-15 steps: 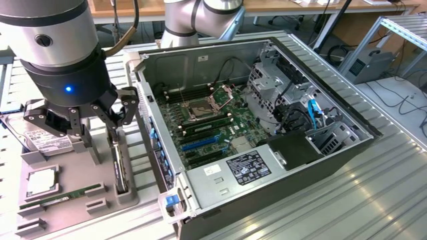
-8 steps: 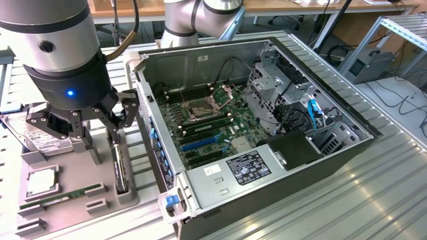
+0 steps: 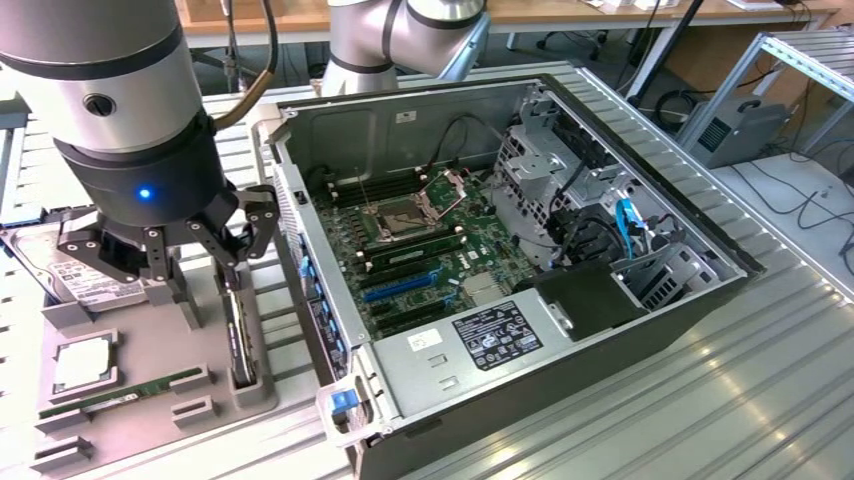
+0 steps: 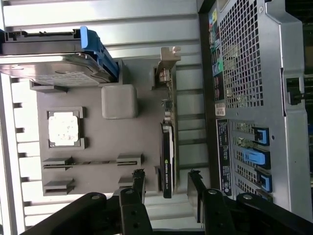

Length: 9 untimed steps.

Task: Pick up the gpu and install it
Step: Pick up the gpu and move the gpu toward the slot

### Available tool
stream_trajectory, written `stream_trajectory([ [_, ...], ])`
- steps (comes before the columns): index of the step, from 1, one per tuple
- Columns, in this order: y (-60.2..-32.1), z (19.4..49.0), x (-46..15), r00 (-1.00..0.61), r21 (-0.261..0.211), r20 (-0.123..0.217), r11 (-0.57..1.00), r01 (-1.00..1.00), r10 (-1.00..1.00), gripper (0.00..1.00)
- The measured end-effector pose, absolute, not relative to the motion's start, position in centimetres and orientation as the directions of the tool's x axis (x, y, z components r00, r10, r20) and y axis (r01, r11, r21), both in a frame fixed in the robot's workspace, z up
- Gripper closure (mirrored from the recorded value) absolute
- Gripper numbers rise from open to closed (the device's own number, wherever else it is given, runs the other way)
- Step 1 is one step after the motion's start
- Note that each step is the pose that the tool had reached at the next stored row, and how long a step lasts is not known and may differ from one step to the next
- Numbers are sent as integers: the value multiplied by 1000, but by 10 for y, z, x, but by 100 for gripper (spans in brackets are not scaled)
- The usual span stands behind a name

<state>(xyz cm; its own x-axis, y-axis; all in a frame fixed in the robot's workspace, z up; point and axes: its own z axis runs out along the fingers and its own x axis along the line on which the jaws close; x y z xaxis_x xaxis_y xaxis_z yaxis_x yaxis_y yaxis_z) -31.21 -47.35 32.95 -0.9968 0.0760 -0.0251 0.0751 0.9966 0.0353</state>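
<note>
gpu (image 4: 167, 156) — thin card w/ silver bracket — on edge in tray (image 4: 98, 144)

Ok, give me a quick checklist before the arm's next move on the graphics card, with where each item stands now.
1. Hand open: ok.
2. Graphics card between the fingers in the wrist view: ok.
3. Card standing on edge in the gray holder: ok.
4. Card gripped: not ok, fingers clear of it.
5. Computer case open: ok.
6. Blue slot empty: ok.
</note>
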Motion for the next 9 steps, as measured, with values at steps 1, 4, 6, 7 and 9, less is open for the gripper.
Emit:
stream_trajectory([
  [1,-473,329,-312,-997,35,-25,997,75,76,52],
  [4,-473,326,-312,-997,35,-25,997,75,76,52],
  [6,-473,325,-312,-997,35,-25,997,75,76,52],
  [7,-472,324,-312,-997,35,-25,997,75,76,52],
  [9,-472,322,-312,-997,34,-25,997,75,76,52],
])
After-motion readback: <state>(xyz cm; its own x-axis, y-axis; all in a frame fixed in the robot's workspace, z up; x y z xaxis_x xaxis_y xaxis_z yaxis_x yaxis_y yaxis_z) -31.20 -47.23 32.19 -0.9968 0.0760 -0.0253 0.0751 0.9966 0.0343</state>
